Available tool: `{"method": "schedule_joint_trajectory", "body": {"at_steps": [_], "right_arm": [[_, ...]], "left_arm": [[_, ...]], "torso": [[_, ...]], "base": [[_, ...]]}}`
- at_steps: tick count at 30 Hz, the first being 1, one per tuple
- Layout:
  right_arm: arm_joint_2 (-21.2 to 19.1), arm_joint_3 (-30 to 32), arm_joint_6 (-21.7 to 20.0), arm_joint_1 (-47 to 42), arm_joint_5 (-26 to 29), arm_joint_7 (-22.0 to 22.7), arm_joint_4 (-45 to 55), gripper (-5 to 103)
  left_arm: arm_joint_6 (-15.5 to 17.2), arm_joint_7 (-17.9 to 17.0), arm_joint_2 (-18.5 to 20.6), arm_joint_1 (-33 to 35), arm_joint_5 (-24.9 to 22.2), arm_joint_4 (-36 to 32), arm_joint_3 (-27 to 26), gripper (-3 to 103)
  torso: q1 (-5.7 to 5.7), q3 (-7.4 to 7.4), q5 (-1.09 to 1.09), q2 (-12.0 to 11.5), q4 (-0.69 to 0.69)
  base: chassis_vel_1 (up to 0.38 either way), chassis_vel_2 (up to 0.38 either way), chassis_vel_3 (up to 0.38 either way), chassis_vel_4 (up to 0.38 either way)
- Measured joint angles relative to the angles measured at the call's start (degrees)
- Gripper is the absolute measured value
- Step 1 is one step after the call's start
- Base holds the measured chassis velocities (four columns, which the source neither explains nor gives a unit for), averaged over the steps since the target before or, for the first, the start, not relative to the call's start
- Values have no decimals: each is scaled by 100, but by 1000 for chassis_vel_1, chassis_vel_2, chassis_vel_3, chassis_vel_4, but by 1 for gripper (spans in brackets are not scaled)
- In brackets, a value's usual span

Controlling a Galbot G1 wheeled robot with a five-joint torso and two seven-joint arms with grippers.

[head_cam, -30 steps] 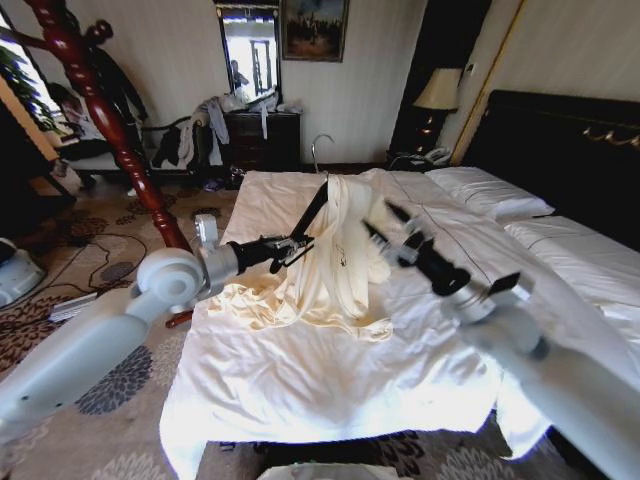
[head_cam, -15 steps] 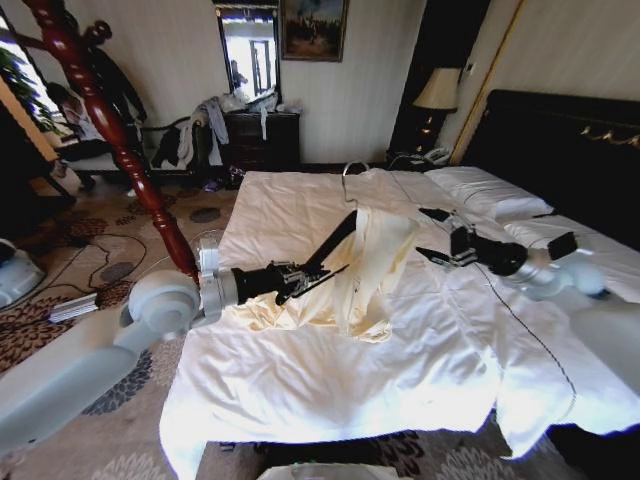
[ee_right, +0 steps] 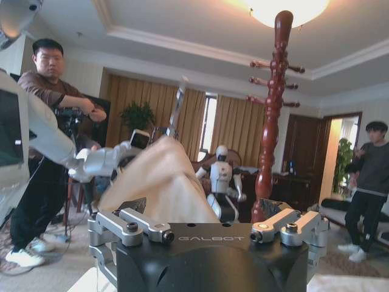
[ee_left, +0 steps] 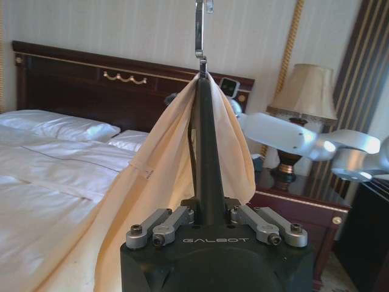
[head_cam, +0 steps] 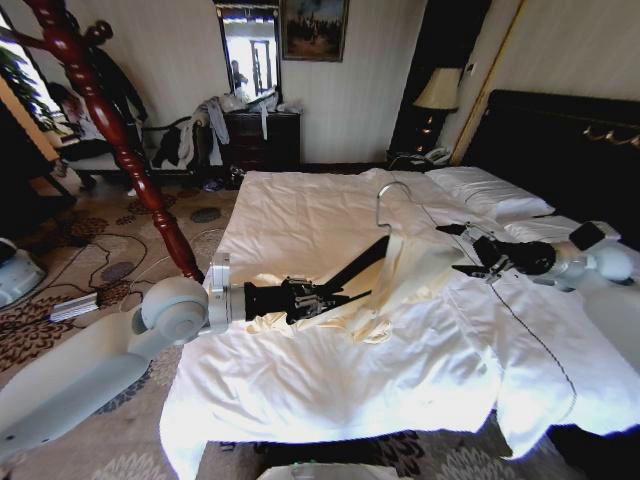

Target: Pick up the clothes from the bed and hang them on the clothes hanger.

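The clothes (head_cam: 412, 268), a pale cream garment, hang over the clothes hanger (head_cam: 362, 268) and trail onto the bed (head_cam: 300, 210) toward my left arm. My left gripper (head_cam: 335, 297) is shut on one dark arm of the hanger, which slants up to the right, its silver hook (head_cam: 388, 195) on top. In the left wrist view the hanger (ee_left: 206, 152) rises from the gripper with the clothes (ee_left: 161, 176) draped on both sides. My right gripper (head_cam: 462, 250) is open just right of the garment, over the bed. The right wrist view has the clothes (ee_right: 161, 185) close in front.
A reddish wooden coat stand (head_cam: 110, 120) rises left of the bed. A dark dresser with a heap of clothing (head_cam: 200, 130) stands by the far wall. Black headboard (head_cam: 570, 150), pillows (head_cam: 490, 192) and a bedside lamp (head_cam: 437, 90) lie to the right.
My left gripper has carried the hanger and garment rightward and lower, tilting the hanger further right. My right arm has turned and come lower on the right, beside the garment.
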Motion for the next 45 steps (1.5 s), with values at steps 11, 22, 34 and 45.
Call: {"method": "schedule_joint_trajectory", "body": {"at_steps": [11, 22, 34, 45], "right_arm": [[69, -27, 90, 7, -281, -124, -287, 100], [-63, -25, 200, -23, -398, -91, -176, 100], [-567, 3, 347, -390, -941, -76, 24, 100], [-628, 115, 360, -700, -980, -71, 139, 83]], "left_arm": [[-18, 60, 23, -34, 3, -36, 49, 19], [-73, 141, 81, -24, 250, -36, 235, 19], [-110, 216, -21, -98, 524, 50, 539, 19], [-176, 262, 38, -55, 720, 33, 537, 19]], "torso": [[0, 0, -1, 0, 1], [0, 0, 0, 0, 1], [0, 0, 0, 0, 0], [0, 0, 0, 0, 0]], "base": [[0, 0, 0, 0], [0, 0, 0, 0], [0, 0, 0, 0], [0, 0, 0, 0]]}}
